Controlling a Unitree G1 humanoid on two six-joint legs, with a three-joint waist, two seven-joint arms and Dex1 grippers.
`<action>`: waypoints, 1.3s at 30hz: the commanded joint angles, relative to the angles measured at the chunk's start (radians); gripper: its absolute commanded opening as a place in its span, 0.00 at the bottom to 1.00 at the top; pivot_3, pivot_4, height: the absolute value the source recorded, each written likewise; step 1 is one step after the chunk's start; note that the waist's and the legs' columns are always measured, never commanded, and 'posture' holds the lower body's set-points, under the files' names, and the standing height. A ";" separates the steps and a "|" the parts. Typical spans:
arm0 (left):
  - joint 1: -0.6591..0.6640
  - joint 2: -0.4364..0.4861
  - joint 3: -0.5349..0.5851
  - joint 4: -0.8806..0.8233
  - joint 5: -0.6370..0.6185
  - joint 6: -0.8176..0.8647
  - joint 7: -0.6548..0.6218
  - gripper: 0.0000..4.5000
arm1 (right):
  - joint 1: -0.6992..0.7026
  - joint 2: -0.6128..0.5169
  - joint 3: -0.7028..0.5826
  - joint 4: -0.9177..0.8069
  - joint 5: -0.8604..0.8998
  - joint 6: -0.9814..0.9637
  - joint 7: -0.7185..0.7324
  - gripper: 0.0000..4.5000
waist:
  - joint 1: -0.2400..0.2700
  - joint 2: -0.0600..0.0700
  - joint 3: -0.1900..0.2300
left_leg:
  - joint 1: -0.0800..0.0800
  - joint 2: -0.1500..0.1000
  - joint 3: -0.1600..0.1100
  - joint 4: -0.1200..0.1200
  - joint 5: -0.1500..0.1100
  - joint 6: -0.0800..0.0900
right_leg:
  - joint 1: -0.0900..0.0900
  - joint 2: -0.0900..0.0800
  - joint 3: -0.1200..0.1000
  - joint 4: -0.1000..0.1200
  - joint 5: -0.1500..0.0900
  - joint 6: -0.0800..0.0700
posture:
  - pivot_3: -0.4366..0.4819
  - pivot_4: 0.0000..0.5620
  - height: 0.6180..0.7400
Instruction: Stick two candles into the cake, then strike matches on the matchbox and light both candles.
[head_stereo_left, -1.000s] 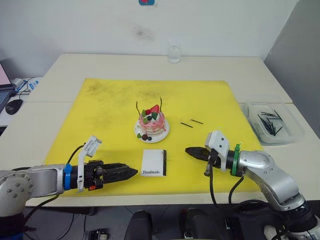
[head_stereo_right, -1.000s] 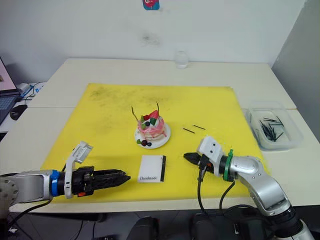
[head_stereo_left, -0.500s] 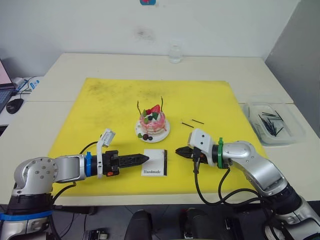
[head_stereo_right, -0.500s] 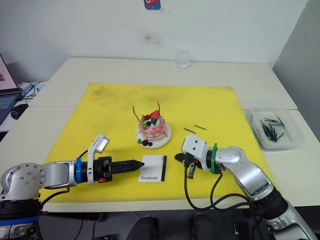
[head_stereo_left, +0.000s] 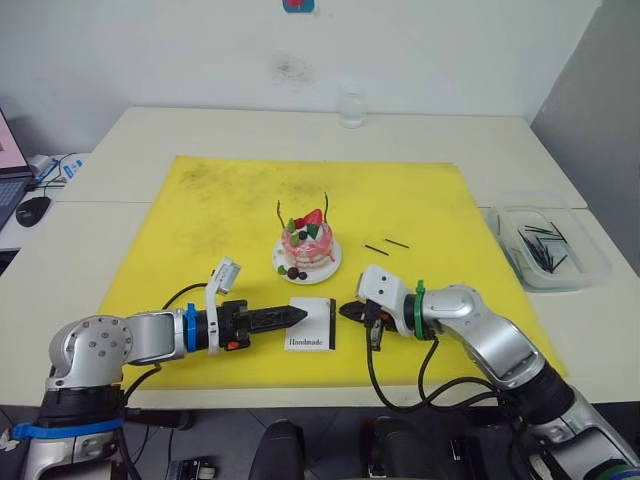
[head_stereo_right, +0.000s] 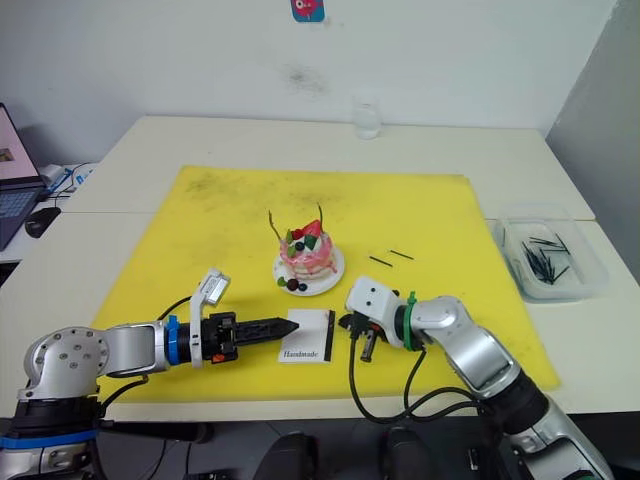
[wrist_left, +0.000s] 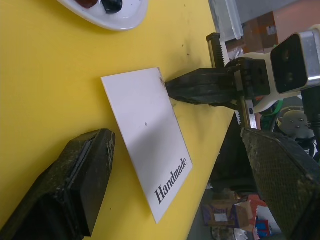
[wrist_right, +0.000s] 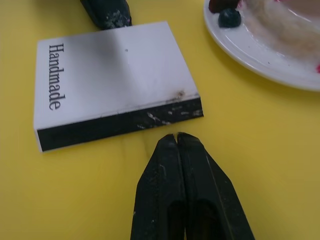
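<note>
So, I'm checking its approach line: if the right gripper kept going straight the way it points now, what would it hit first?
Probably the matchbox: the right gripper, fingers shut, points at its black striking edge, with bare yellow mat between.

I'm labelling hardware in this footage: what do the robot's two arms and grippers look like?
Both arms are silver-grey metal with a loose black cable. The left gripper has black fingers, a blue wrist band and a white camera block; the right gripper has black fingers, a green band and a white camera block.

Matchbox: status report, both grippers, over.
Left gripper open, tips at matchbox left edge. Right gripper shut, tip just off its black strip. Both candles standing in cake. Nothing in the way.
</note>
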 joint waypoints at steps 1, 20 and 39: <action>0.021 -0.020 -0.013 -0.035 -0.013 0.022 0.005 1.00 | -0.030 0.035 0.022 -0.022 0.007 0.017 0.006 0.01 | 0.000 0.000 0.000 | 0.000 0.000 0.000 0.000 0.000 0.000 | 0.000 0.000 0.000 0.000 0.000 0.000 | 0.48 0.27 1.00; 0.018 -0.057 -0.035 -0.049 0.022 0.021 0.023 0.75 | -0.051 0.075 0.021 -0.009 0.013 0.060 0.004 0.00 | 0.008 0.000 0.000 | -0.001 -0.001 -0.001 0.000 0.000 0.000 | 0.000 -0.003 0.001 -0.001 0.000 0.000 | 0.48 0.27 1.00; 0.040 -0.039 0.004 -0.104 -0.010 0.044 0.004 0.00 | -0.071 0.025 -0.074 -0.087 0.057 0.142 0.002 0.00 | 0.008 0.000 0.000 | -0.001 -0.001 -0.001 -0.001 0.000 0.000 | -0.001 -0.002 0.000 -0.001 0.000 0.000 | 0.48 0.27 1.00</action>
